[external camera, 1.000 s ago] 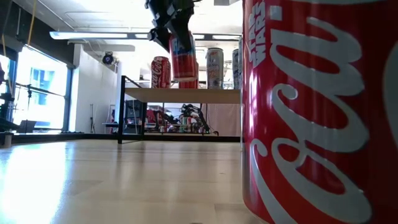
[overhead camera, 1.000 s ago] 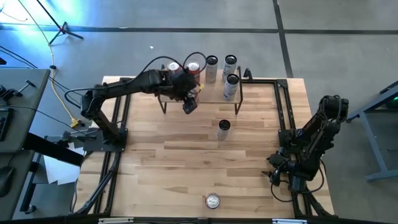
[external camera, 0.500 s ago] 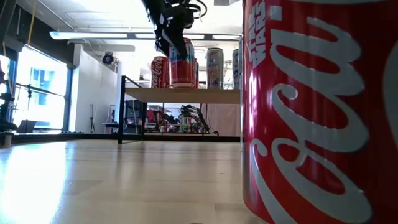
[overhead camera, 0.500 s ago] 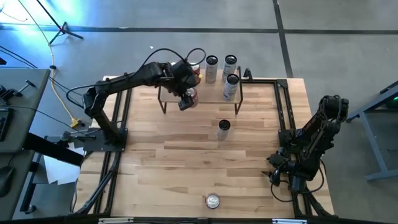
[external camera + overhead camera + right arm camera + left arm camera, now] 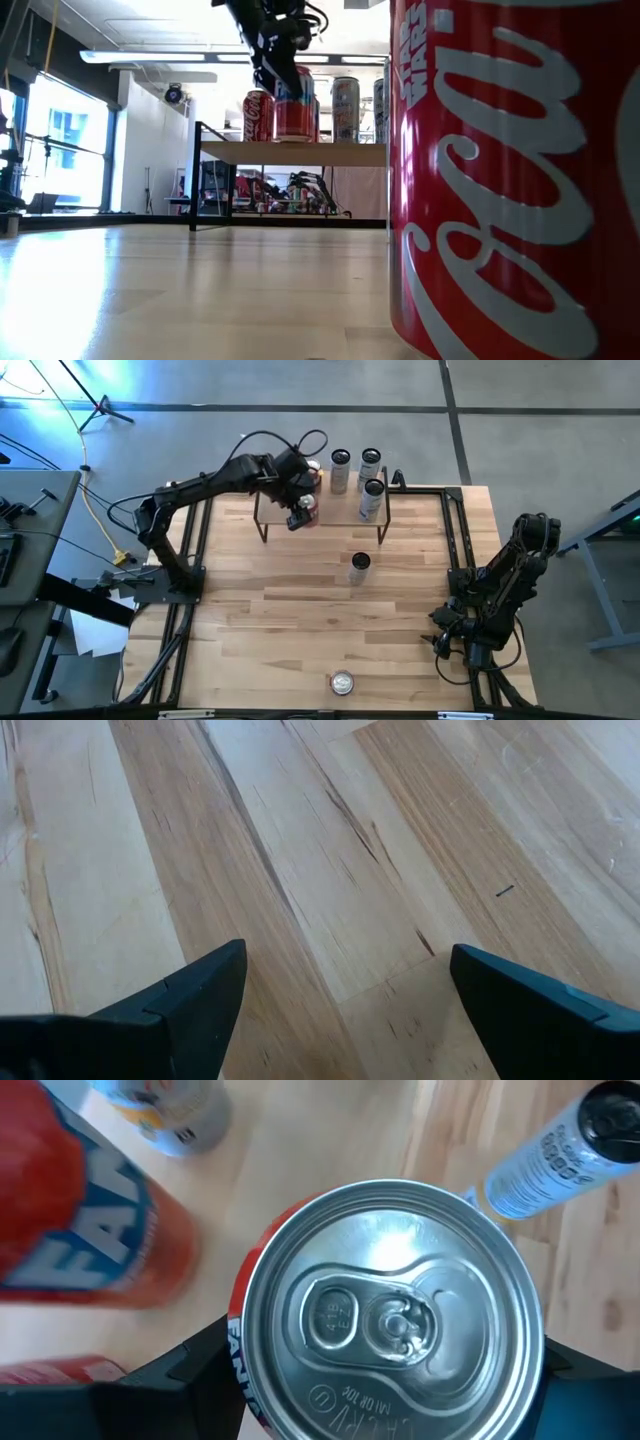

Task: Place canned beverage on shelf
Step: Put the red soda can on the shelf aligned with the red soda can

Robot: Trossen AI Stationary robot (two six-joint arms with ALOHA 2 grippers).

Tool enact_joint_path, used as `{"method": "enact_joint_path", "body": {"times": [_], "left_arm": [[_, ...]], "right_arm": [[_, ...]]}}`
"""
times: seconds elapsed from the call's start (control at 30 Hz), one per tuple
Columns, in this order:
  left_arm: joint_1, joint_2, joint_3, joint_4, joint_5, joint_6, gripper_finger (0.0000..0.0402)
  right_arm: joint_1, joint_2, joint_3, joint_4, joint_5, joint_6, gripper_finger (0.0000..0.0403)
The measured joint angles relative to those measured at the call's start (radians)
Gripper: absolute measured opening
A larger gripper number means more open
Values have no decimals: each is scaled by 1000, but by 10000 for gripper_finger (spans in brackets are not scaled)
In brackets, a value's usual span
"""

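Note:
A red-and-blue canned beverage (image 5: 293,108) stands upright at the shelf's (image 5: 300,152) left part, its bottom level with the plank top; whether it rests there, I cannot tell. My left gripper (image 5: 300,515) is shut on it from above. The left wrist view looks down on its silver lid (image 5: 390,1320). On the shelf (image 5: 335,508) also stand a red cola can (image 5: 258,115) and several slim cans (image 5: 372,498). My right gripper (image 5: 340,1010) stands open over bare wood near the table's right edge (image 5: 445,640). My left gripper pinches the can between its two fingers (image 5: 165,1380), one on either side of the can's wall just below the lid rim (image 5: 245,1370). The fingers slant down from above and from the table's left. The can stands upright, its bottom at the shelf's top.
An orange Fanta can (image 5: 80,1210) and a blue-white slim can (image 5: 560,1150) stand close around the held can. One can (image 5: 359,567) stands on the table in front of the shelf. A red Coca-Cola can (image 5: 342,682) stands at the near edge and fills the low view's right (image 5: 510,180).
My left gripper has carried the can toward the table's far edge, over the shelf, and sunk a little while its wrist rolled. The can, tilted and raised before, now stands upright with its bottom at the shelf top.

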Motion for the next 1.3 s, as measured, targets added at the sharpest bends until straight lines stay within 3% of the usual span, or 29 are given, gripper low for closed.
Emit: {"method": "enact_joint_path", "body": {"times": [0.6, 0.93, 1.3], "left_arm": [[25, 3, -3, 75, -7, 99, 276], [33, 7, -2, 72, -1, 107, 317], [34, 23, 0, 81, -4, 99, 326]], "right_arm": [[0, 0, 0, 0, 0, 0, 339], [0, 0, 0, 0, 0, 0, 339], [0, 0, 0, 0, 0, 0, 339]]}}
